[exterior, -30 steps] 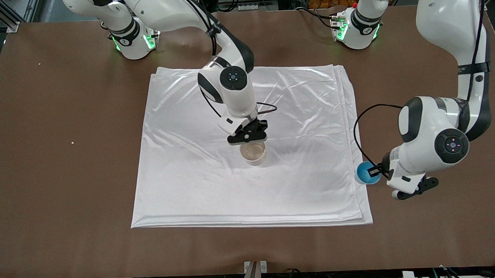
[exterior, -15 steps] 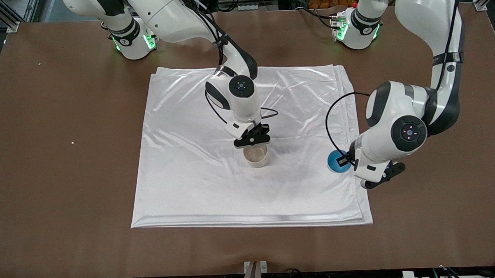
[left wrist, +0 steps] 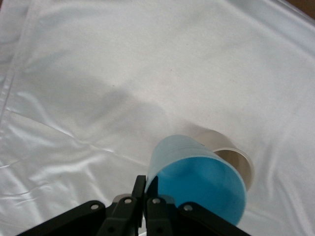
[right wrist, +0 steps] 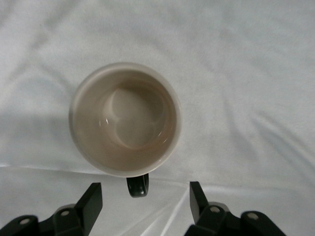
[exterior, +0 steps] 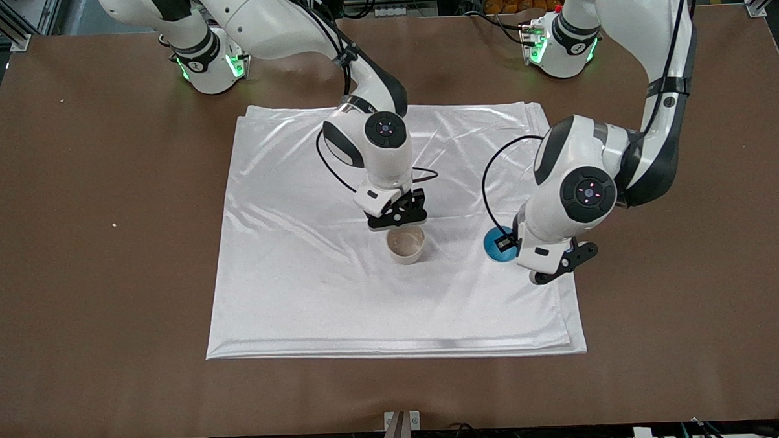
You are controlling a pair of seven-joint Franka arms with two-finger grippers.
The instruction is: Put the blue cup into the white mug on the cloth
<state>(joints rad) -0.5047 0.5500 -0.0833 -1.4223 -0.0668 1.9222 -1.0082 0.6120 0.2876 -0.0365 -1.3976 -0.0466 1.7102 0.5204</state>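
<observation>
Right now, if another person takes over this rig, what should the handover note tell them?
Left gripper: shut on the rim of the blue cup, held in the air over the cloth, toward the left arm's end.
Right gripper: open, just above the white mug, its fingers either side of the black handle, not gripping.
White mug: upright near the cloth's middle, empty.
Done: cup picked up, mug on the cloth.
Left: carry the cup over the mug, lower it in, release.

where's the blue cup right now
The blue cup is held in the left gripper, up over the cloth toward the left arm's end, beside the white mug but not yet above it.
</observation>
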